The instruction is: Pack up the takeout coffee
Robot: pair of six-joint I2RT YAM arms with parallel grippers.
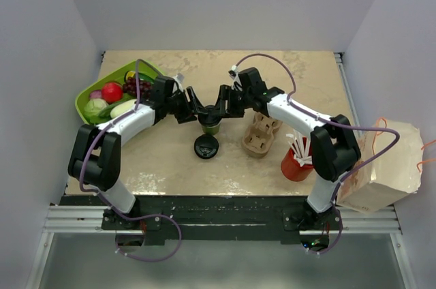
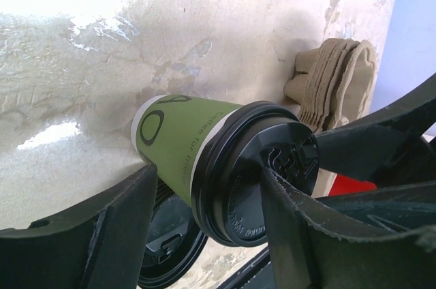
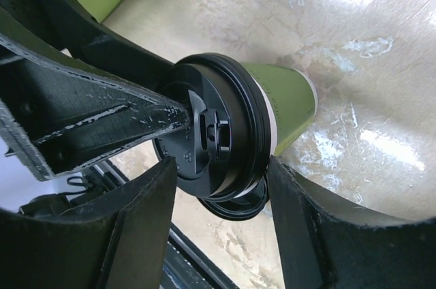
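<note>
Both arms are crowding in on the takeout coffee (image 2: 177,142) here. It is standing upright on the table (image 1: 150,159), just to the left of the cardboard cup carrier (image 1: 262,135) and apart from it, with its black lid (image 3: 214,132) seated on top.

The left gripper (image 2: 208,187) is reaching in from the far side of the cup from the carrier. Its fingers (image 2: 102,234) are sitting spread, one either side of the cup at lid height. One is lying against the green wall and the other is crossing the lid's rim. Whether they are actually squeezing, I cannot tell.

The right gripper (image 3: 221,166) is coming in from the carrier's side. Its fingers (image 3: 313,234) are also spread, bracketing the lid's rim very closely. Again I cannot tell if they are pinching it or only sitting beside it. In each wrist view, a finger of the other gripper is pointing in at the top of the lid.

A loose lid (image 1: 206,146) is lying flat to the carrier's left, close by. The red cup (image 1: 294,166) with white straws (image 1: 298,147) is standing near the carrier's right, towards the arm bases. A green tray (image 1: 85,101) of produce is sitting well to the carrier's left, and a paper bag (image 1: 381,166) is standing well to its right, past the table edge.
</note>
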